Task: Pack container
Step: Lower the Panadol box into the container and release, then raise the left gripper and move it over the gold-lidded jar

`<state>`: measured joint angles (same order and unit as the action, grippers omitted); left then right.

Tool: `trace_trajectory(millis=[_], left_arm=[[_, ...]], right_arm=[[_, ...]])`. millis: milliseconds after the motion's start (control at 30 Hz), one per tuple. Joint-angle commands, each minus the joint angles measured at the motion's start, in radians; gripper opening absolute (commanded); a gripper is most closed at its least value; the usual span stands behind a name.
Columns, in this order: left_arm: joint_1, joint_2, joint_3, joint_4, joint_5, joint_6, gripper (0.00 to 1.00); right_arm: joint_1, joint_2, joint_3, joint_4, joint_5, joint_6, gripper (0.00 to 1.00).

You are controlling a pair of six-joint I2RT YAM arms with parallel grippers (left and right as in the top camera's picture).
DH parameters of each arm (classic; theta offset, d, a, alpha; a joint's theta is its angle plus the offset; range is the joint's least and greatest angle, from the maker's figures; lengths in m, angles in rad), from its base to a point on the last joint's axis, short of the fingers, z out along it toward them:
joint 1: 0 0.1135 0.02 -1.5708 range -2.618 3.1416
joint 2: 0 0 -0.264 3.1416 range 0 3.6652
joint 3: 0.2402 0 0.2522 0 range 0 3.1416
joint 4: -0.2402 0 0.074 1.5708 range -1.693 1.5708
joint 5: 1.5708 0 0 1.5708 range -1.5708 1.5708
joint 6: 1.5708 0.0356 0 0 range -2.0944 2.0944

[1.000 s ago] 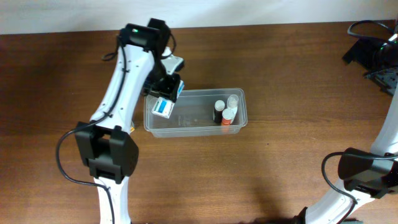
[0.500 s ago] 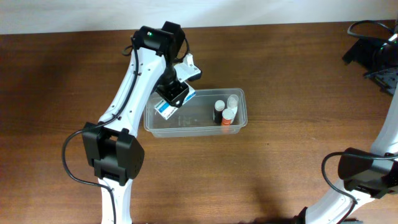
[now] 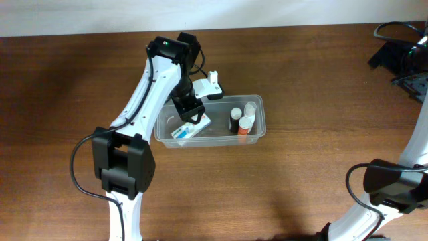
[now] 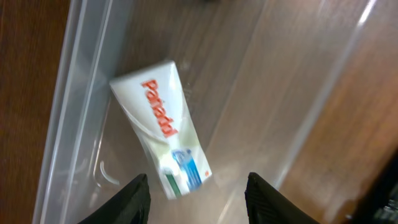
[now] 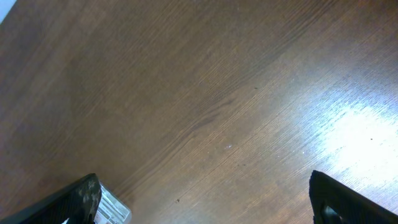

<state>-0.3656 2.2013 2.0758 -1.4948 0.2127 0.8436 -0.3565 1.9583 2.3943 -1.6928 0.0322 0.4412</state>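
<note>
The container is a clear plastic bin in the middle of the brown table. A white medicine box with red lettering lies flat at its left end, and three small bottles stand at its right end. My left gripper hovers just over the bin's left half. In the left wrist view the box lies loose on the bin floor beside the bin wall, below my left gripper, which is open and touches nothing. My right gripper is wide open over bare table.
The right arm's base stands at the right edge of the table, with dark cables and gear at the back right corner. The end of the clear bin shows beside the right gripper's left finger.
The left gripper carried the box from the bin's left rim to over its inside and let it go. The box now lies flat in the bin. The right arm stayed still.
</note>
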Motion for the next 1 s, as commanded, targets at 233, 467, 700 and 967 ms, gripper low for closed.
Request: trace_trajectory(millis=[233, 467, 700, 967], left_arm=[[0.002, 0.008, -0.023, 0.06, 0.001, 0.044, 0.49], [0.002, -0.001, 0.042, 0.045, 0.021, -0.027, 0.5], [0.012, -0.043, 0.233, -0.068, 0.027, -0.19, 0.51], [0.134, -0.138, 0.296, -0.171, 0.027, -0.46, 0.99]], right_arm=[[0.003, -0.022, -0.003, -0.006, -0.002, 0.0, 0.98], [0.003, -0.022, -0.003, -0.006, -0.002, 0.0, 0.98], [0.003, -0.022, -0.003, -0.006, -0.002, 0.0, 0.98], [0.003, -0.022, -0.003, -0.006, -0.002, 0.0, 0.98]])
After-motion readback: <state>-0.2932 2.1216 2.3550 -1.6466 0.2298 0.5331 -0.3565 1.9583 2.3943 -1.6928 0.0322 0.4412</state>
